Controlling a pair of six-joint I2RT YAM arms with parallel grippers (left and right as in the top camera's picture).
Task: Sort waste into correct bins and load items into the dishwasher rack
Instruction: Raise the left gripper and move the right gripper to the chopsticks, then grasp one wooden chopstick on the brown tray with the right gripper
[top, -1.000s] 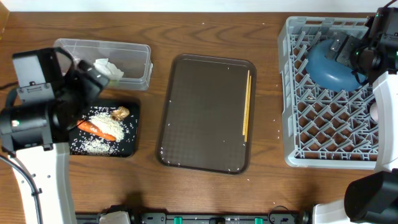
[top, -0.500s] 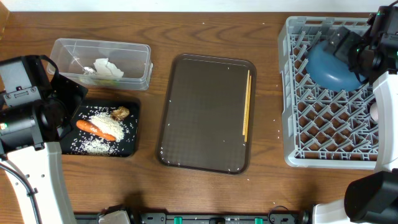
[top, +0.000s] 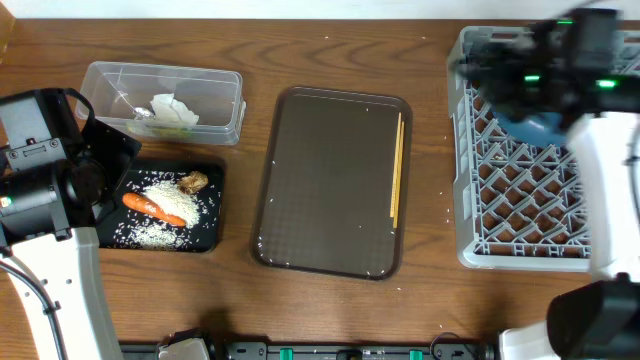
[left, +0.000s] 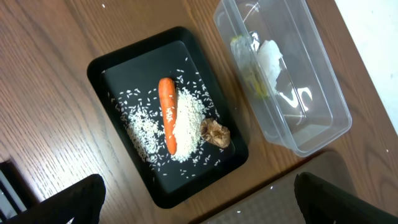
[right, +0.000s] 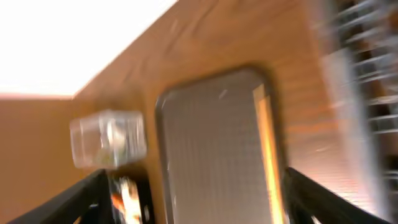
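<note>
Under the left gripper (left: 199, 186), fingers spread wide and empty, we note the shallow black rectangular tray (left: 93, 65). It holds the orange carrot (left: 166, 121), white rice grains (left: 189, 118) and the small brown food lump (left: 215, 132). Just beyond it, the clear plastic rectangular tub (left: 311, 149) contains the crumpled white napkin (left: 270, 59) and shiny green-silver wrapper (left: 252, 78). The right gripper (right: 194, 180) is blurred, its fingers wide, nothing held. Ahead of it the thin wooden chopsticks (top: 396, 165) lie along one edge of the dark brown serving tray (top: 330, 180). Under its arm, the large round blue dish (top: 545, 125) sits in the grey plastic lattice rack (top: 520, 220).
</note>
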